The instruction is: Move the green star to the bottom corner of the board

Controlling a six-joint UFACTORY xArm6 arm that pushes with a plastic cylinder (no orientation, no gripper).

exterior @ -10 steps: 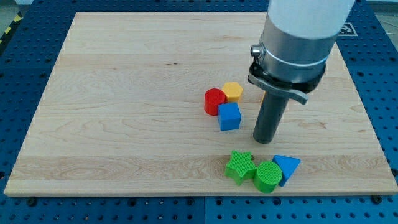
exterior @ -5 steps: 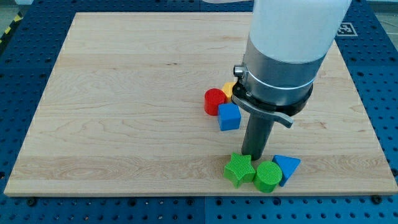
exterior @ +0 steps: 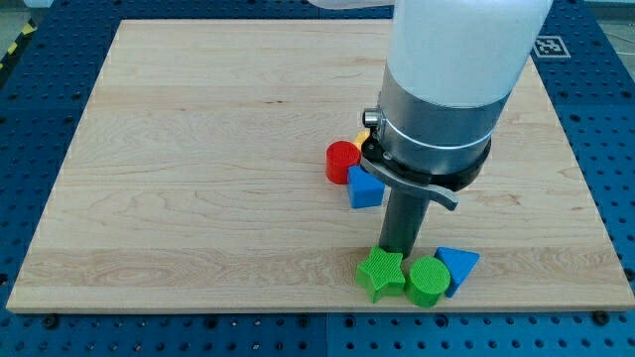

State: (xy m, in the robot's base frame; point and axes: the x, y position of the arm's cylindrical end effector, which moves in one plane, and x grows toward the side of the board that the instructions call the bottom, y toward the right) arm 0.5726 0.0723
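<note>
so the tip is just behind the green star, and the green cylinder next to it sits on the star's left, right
Not quite: in the camera view the green cylinder sits on the green star's right, touching it. My tip is indeed just behind the star.

Bright, even light falls from above. The pale wooden board [exterior: 198, 149] shows only soft, short shadows. Focus is sharp throughout, without glare.

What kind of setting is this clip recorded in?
Probably a robotics lab bench set up for a block-pushing test: a wooden board lies on a blue perforated table, small coloured blocks such as the green star sit on the board, and my tip is right behind the star.
</note>
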